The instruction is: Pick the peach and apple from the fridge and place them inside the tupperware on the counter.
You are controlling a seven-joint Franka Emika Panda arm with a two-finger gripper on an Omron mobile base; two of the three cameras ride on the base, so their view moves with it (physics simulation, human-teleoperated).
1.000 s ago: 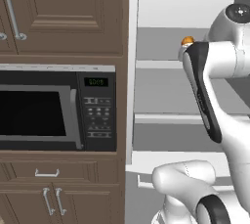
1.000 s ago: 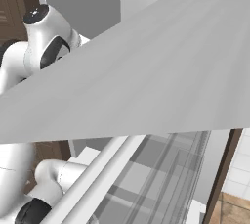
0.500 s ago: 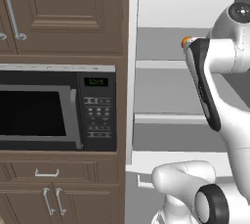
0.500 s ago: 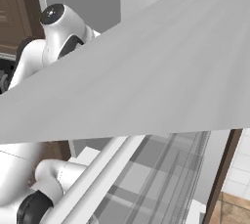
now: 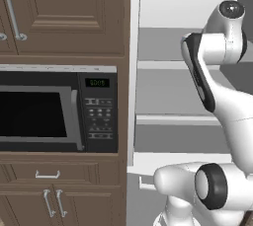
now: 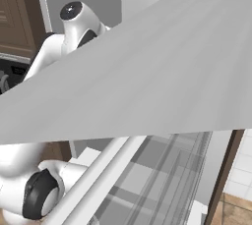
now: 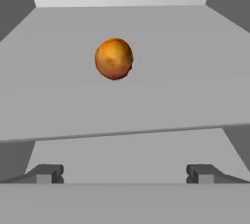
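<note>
While base views show the arm, gripper (image 7: 124, 174) gapes before peach (image 7: 114, 58).

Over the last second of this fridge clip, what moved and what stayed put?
The arm swung left in the left base view and right in the right one, and it now hides the bit of orange fruit that showed past its elbow on the upper fridge shelf. Nothing was gripped or released: the gripper is open, short of the peach. The microwave and the cabinets stayed put.

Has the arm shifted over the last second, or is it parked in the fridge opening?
Yes. Against the microwave, which stays put in the left base view, the arm's upper joint has drifted left, now covering the orange fruit earlier visible beside it.
</note>
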